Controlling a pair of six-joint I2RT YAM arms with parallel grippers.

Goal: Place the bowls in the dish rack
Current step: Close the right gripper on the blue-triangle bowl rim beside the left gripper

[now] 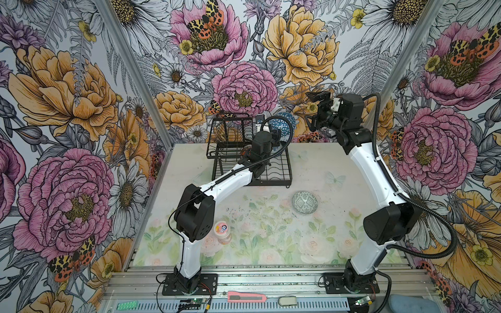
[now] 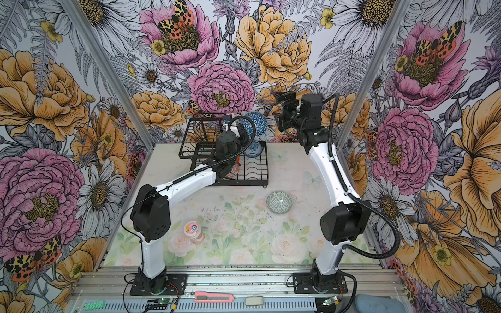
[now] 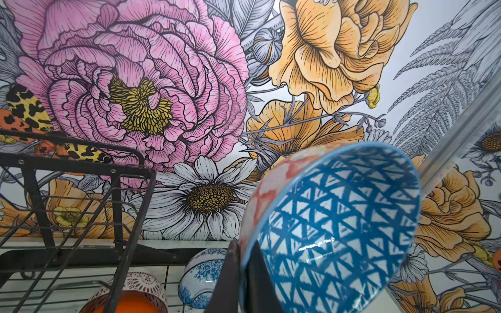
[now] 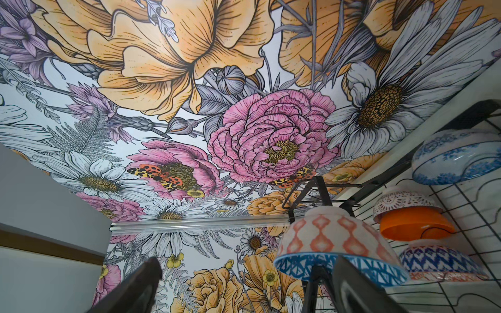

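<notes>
My left gripper [image 3: 242, 253] is shut on the rim of a bowl [image 3: 333, 230] that is blue-triangled inside and orange-patterned outside. In both top views this bowl [image 1: 282, 121] [image 2: 253, 125] hangs tilted above the far right end of the black wire dish rack [image 1: 273, 173] [image 2: 256, 169]. A white-blue floral bowl [image 3: 203, 273] [image 4: 455, 160], an orange-inside bowl [image 3: 130, 298] [image 4: 414, 226] and a dark blue bowl [image 4: 439, 263] lie in the rack. A grey-green bowl [image 1: 304, 202] [image 2: 279, 203] sits upside down on the table. My right gripper [image 1: 313, 109] [image 4: 246, 271] is raised to the right of the held bowl, open and empty.
The rack's tall wire basket [image 1: 230, 132] stands at its left end by the back wall. A pink-lidded jar [image 1: 222, 230] sits beside the left arm's elbow. A pink utility knife [image 1: 245, 298] lies on the front rail. Floral walls enclose three sides.
</notes>
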